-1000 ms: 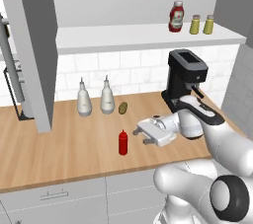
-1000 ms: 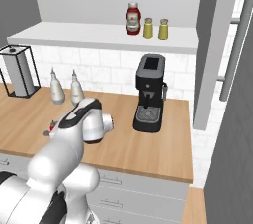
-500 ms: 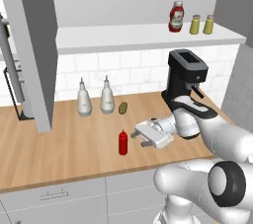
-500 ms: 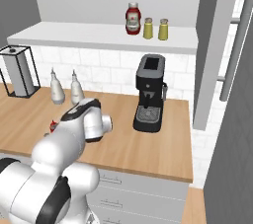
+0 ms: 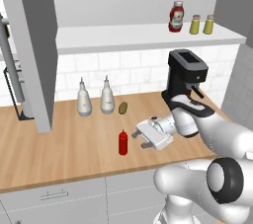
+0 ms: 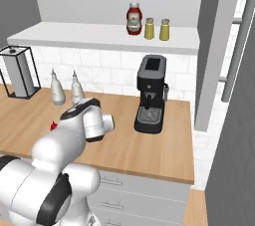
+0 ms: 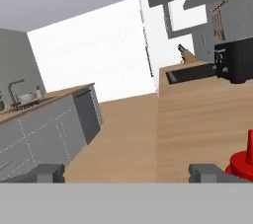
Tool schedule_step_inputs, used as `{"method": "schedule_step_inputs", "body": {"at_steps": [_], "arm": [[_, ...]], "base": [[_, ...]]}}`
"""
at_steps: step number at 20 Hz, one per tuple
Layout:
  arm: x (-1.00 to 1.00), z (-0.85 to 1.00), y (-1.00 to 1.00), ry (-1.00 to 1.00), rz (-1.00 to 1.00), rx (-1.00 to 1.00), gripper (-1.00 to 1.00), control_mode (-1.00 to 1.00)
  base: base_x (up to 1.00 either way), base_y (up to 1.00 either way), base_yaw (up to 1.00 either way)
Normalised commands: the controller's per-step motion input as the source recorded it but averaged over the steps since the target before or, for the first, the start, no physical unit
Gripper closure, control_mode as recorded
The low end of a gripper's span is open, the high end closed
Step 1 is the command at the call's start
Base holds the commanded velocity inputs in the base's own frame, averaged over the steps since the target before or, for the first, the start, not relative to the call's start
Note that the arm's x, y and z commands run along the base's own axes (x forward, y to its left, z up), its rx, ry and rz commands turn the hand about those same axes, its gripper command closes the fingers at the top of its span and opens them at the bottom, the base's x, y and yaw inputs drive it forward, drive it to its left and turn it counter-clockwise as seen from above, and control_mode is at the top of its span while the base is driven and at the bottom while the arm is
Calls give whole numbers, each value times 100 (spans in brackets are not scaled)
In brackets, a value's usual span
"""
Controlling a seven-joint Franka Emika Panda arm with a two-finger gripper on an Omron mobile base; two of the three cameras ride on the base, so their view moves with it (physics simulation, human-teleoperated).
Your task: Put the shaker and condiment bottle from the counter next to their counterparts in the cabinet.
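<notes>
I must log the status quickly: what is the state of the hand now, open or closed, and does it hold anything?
Hand: open and holding nothing; its fingers point toward the condiment bottle on the counter.

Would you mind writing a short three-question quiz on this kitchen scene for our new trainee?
1. True or false: the gripper is closed on the slim red squeeze bottle.
2. What lies on the counter just right of the two grey-white spouted bottles?
A. a shaker
B. a mug
C. a lemon
3. Fill in: on the cabinet shelf, two olive-yellow shakers stand beside a stout red ____ with a white label.

Key
1. False: the jaws are open and the squeeze bottle stands free on the counter, beside the gripper.
2. A: the small shaker.
3. Bottle.
</notes>
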Motion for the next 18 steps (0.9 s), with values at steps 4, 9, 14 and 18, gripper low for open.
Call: {"method": "schedule_step_inputs", "body": {"at_steps": [4, 9, 14, 18], "arm": [[30, -13, 0, -6, -20, -9, -100, -100], [51, -4, 7, 1, -12, -1, -100, -100], [33, -3, 28, 4, 0, 0, -100, -100], [19, 0, 2, 0, -5, 0, -100, -100]], "base": [[0, 0, 0], [0, 0, 0], [0, 0, 0], [0, 0, 0]]}}
